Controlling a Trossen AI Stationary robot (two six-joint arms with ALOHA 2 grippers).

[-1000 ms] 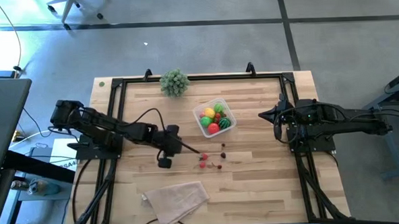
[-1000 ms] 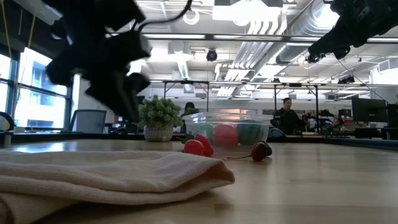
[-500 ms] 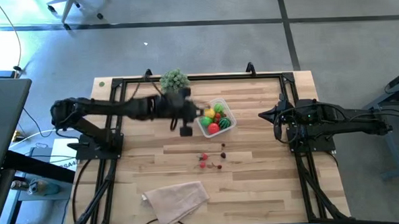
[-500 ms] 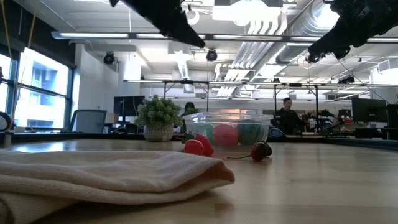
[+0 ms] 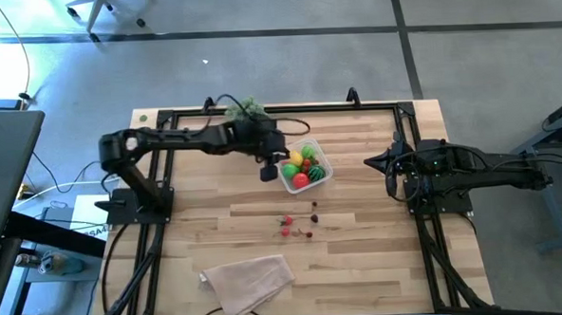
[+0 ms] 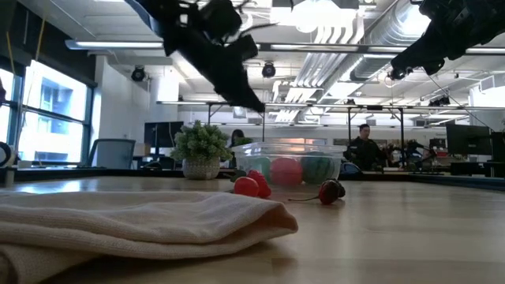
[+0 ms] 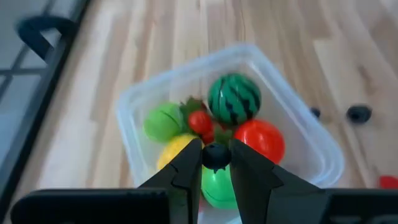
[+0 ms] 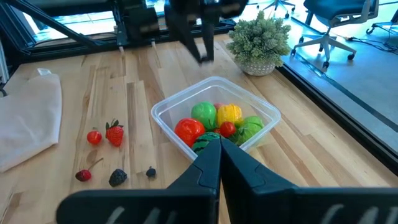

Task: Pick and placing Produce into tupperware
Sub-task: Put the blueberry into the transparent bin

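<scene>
- High view: the left tool (image 5: 267,170) hangs at the left rim of the small clear square plastic tupperware (image 5: 321,176), at the frame's upper middle on the pale wooden slatted desk (image 5: 370,249). The box already holds green, yellow and red toy produce. Below it, near the frame's centre, a few small red and dark loose pieces (image 5: 297,225) lie on the boards, well apart from the box. A crumpled beige cloth (image 5: 247,281) sits at lower centre and a bushy pale-green plant ball (image 5: 250,107) at the upper edge. The right tool (image 5: 373,161) waits at the desk's right side, pinched fully together and empty.
- Low view: the left arm's dark fingers (image 6: 248,95) point down above the box at the frame's centre; a red strawberry (image 6: 251,184) and a dark-red cherry (image 6: 331,191) lie in front of it.
- Left wrist view: the fingers are narrowed onto a tiny dark round berry (image 7: 216,155), directly over the box, with a striped green watermelon ball (image 7: 234,99) and a red tomato (image 7: 259,140) beneath.
- Right wrist view: the box shows at centre, the loose pieces at lower left.
- Judgement: this is the placing step; the next move calls for spreading the fingers so the berry falls inside, then going back for the loose pieces.
- No brand, label or writing is readable.
</scene>
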